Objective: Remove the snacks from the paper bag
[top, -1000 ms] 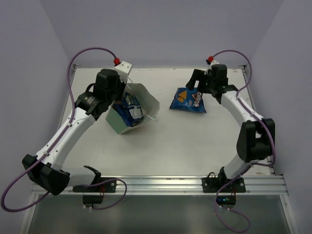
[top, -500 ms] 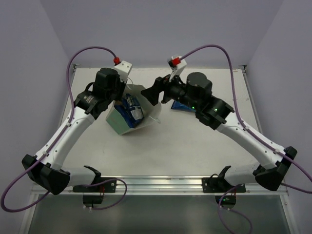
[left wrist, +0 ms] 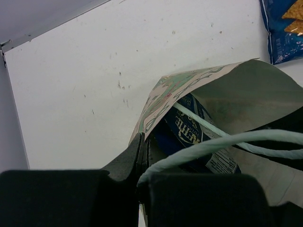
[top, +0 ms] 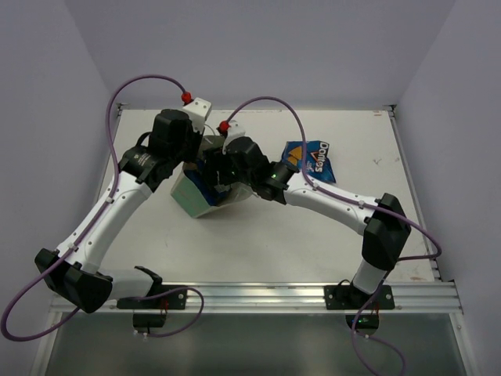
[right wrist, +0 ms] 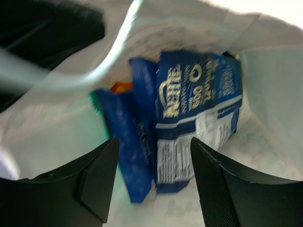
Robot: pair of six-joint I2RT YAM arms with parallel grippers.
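The mint-green paper bag (top: 194,196) lies on its side at the table's left centre, mouth toward the right. My left gripper (left wrist: 144,156) is shut on the bag's upper rim (left wrist: 156,101) and holds the mouth open. My right gripper (right wrist: 154,163) is open at the bag's mouth (top: 227,168), its jaws on either side of a blue-and-white packet (right wrist: 199,118) and a plain blue packet (right wrist: 128,142). Orange (right wrist: 120,87) and teal (right wrist: 97,101) edges show behind them. The dark blue Doritos packet (top: 311,159) lies on the table to the right of the bag.
A white string handle (left wrist: 227,139) loops across the bag's opening in the left wrist view. Purple cables arch over both arms. The table's raised rim (top: 258,110) runs along the back.
My right arm has swung left from the Doritos packet, left lying on the table, and its open gripper now reaches into the bag's mouth. The left arm has stayed put.
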